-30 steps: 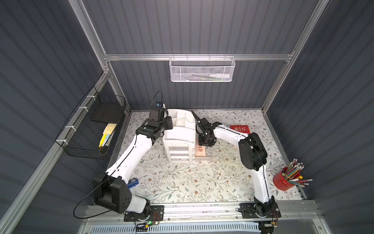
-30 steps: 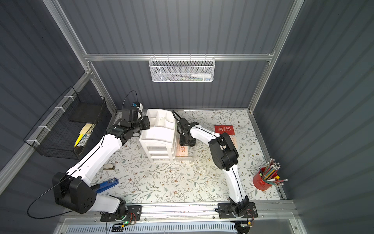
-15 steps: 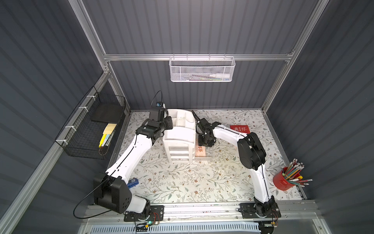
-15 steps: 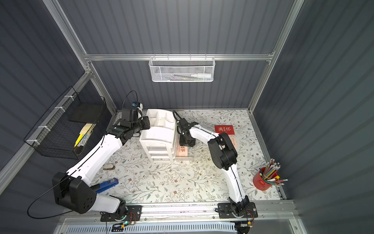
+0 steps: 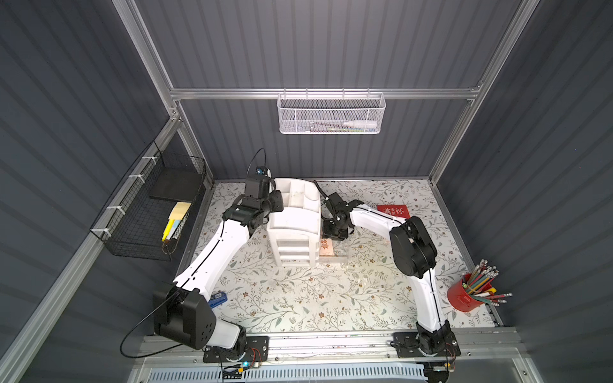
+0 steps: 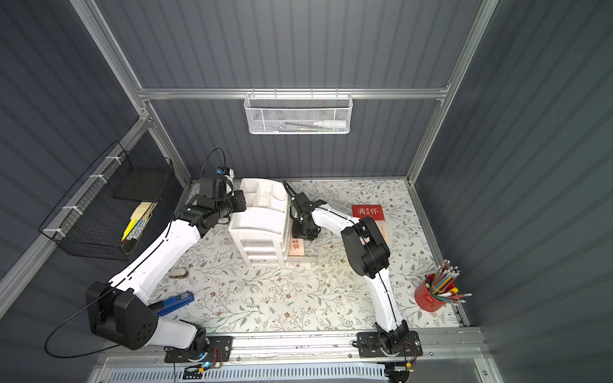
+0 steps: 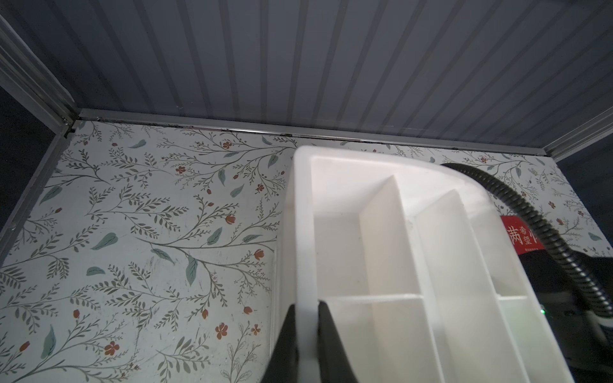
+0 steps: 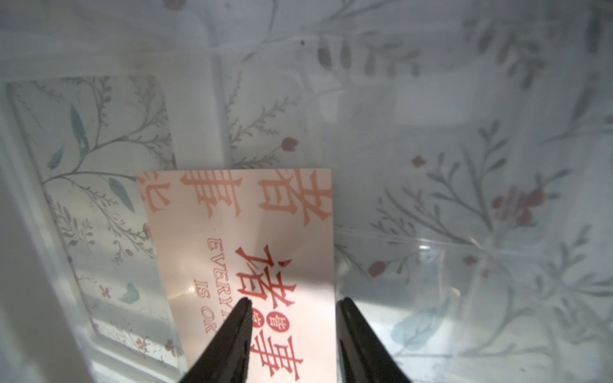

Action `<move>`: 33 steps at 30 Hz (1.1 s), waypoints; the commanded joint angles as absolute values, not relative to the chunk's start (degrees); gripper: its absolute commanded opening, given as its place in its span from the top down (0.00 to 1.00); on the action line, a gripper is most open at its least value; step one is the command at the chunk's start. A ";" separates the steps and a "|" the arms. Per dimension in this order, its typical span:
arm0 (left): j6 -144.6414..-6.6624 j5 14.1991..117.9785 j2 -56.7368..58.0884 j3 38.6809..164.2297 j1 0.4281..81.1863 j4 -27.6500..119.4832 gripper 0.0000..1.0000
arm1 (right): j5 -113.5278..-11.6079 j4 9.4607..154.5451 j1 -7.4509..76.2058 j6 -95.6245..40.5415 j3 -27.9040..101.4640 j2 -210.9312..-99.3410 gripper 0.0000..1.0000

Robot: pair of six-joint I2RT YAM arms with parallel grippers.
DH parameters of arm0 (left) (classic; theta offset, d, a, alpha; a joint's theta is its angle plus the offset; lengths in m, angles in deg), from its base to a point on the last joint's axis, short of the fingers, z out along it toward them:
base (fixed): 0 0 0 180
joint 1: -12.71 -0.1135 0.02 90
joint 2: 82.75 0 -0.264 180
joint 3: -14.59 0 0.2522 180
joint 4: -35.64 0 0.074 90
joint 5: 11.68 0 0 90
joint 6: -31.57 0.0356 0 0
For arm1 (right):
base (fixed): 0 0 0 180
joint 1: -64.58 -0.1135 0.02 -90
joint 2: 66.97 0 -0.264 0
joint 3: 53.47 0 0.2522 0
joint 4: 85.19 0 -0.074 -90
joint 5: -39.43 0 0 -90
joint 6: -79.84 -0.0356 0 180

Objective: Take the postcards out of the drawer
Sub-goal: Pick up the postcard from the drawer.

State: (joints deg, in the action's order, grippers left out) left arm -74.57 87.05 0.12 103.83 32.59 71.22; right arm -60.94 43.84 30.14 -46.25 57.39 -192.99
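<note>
A pale peach postcard (image 8: 238, 232) with red lettering lies flat in the clear drawer (image 5: 341, 256), which is pulled out to the right of the white organizer (image 5: 295, 219). Both top views show it (image 6: 296, 247). My right gripper (image 8: 293, 303) hangs open just above it, one finger over the card and the other past its edge; it also shows from above (image 5: 333, 233). A red postcard (image 5: 393, 211) lies on the table at the back right. My left gripper (image 7: 306, 303) is shut on the organizer's top side wall (image 7: 303, 232).
A red cup of pencils (image 5: 461, 296) stands at the front right edge. A black wire basket (image 5: 156, 212) hangs on the left wall and a white mesh basket (image 5: 330, 114) on the back wall. A blue stapler (image 6: 175, 303) lies by the left arm's base.
</note>
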 commanded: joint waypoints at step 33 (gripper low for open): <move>-70.06 88.37 3.29 99.46 32.22 79.83 1.00 | -70.87 54.75 30.58 -50.06 49.41 -184.83 0.71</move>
State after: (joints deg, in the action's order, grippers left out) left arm -74.57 87.09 0.12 103.77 32.59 71.18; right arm -69.25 53.11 30.73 -50.06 49.91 -186.04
